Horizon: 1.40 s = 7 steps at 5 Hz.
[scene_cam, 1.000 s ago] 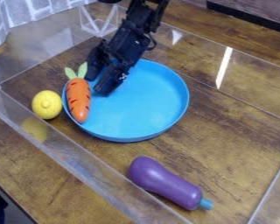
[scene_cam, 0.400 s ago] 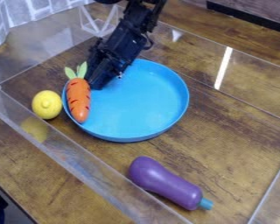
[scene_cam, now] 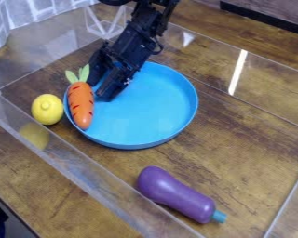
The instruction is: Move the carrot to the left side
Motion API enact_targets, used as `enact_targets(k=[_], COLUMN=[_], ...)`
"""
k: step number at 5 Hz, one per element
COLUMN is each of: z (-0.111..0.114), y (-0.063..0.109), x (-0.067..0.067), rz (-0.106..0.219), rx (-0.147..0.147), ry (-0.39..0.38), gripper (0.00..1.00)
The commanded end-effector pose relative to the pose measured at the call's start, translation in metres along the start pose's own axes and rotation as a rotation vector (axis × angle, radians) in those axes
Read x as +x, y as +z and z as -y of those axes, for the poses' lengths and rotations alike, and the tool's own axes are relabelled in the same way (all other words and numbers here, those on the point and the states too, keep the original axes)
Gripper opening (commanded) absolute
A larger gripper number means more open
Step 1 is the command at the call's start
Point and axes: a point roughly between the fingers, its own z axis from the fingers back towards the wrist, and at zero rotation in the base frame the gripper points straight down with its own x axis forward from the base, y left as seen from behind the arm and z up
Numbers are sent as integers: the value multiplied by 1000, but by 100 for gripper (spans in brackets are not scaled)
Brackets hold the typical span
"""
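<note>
Your carrot [scene_cam: 79, 104] lies on the left rim of the plate [scene_cam: 164, 125], beside the lemon [scene_cam: 47, 109], and your end effector [scene_cam: 111, 82] hovers just beside it, spread wide and empty, so the move looks nearly done.

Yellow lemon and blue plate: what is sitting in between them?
The camera view shows the small orange toy carrot with a green leafy top between the round yellow lemon and the round blue plate, lying at the plate's left rim.
</note>
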Motion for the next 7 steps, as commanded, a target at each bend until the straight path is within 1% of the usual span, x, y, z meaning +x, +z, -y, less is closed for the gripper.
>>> enact_targets(k=[1,2,3,4,5,6,7], z=[-17,-23,-29,-36,-42,-36,-30], y=[4,8,6,3,1,3,6], x=[-5,-1,-6,-12,-18,-12,-6], rz=[20,10,2,-6,-14,-19,-22], rx=[-12,1,-12,-25,-39,-24,-8], ry=[25,8,25,45,64,46,26], gripper=[100,100,0,100,100,0,0])
